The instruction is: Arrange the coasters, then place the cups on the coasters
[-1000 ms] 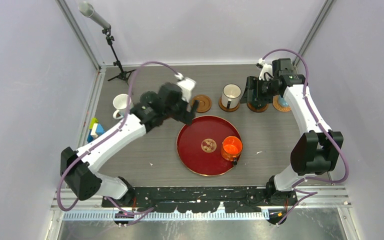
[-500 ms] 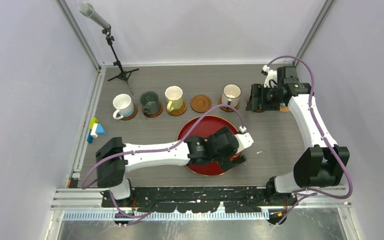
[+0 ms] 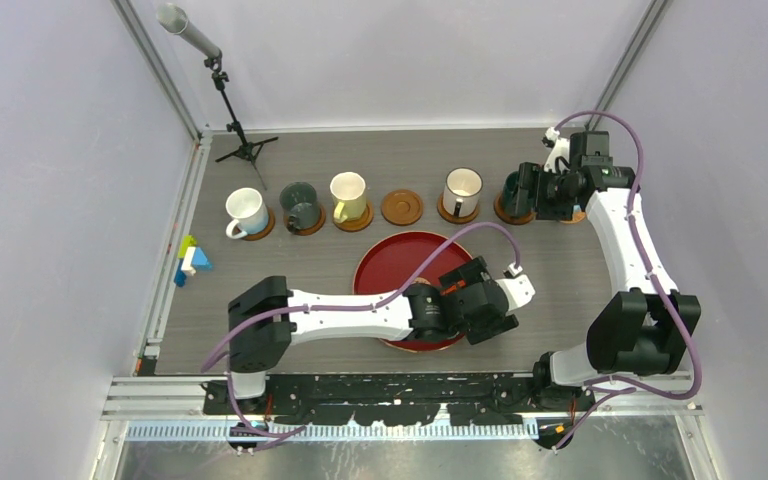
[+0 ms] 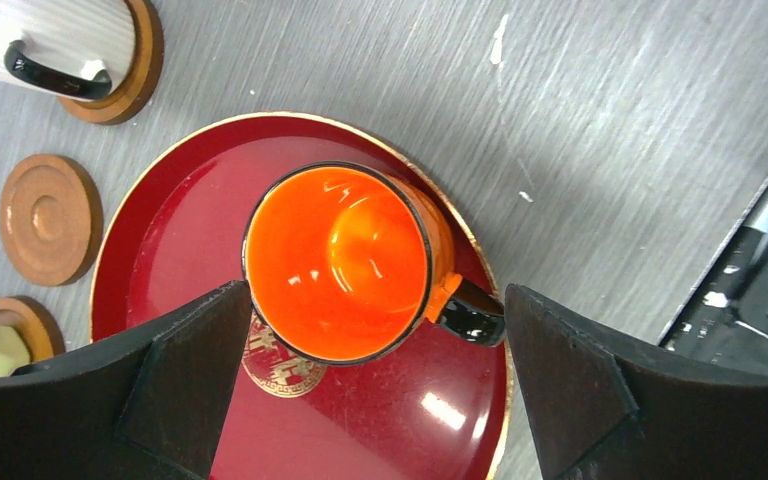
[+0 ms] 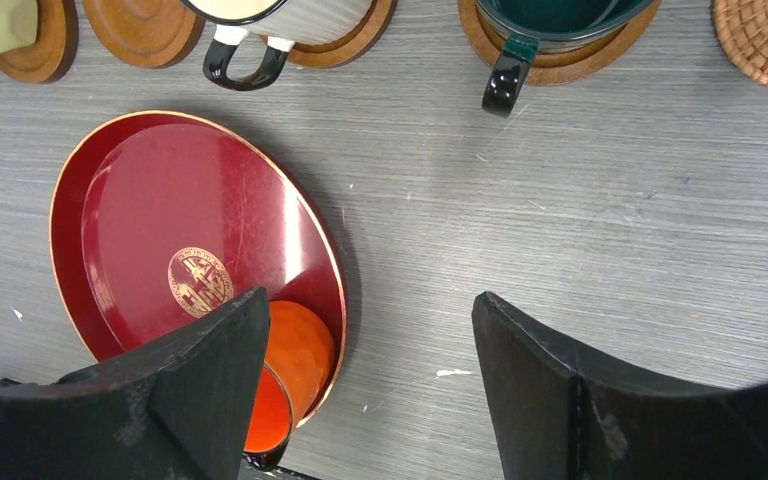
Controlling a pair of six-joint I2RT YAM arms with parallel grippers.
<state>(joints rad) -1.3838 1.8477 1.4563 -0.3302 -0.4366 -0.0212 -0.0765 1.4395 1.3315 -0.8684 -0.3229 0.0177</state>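
Our left arm lies low, stretched from its base toward 3 o'clock. The left gripper [image 4: 375,295] points down over the 4 o'clock side of the tray [image 4: 175,240]. Its jaws are spread wide on either side of the orange cup [image 4: 335,262] and grip nothing. The cup stands on the tray, handle toward 6 o'clock. Our right arm reaches to the far row, elbow bent. The right gripper [image 5: 370,300] is wide open and empty beside the dark teal cup [image 5: 560,20]. A bare coaster [image 4: 48,218] lies beyond the tray.

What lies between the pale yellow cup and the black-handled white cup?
An empty coaster lies between the pale yellow cup and the black-handled white cup; the top view shows it.
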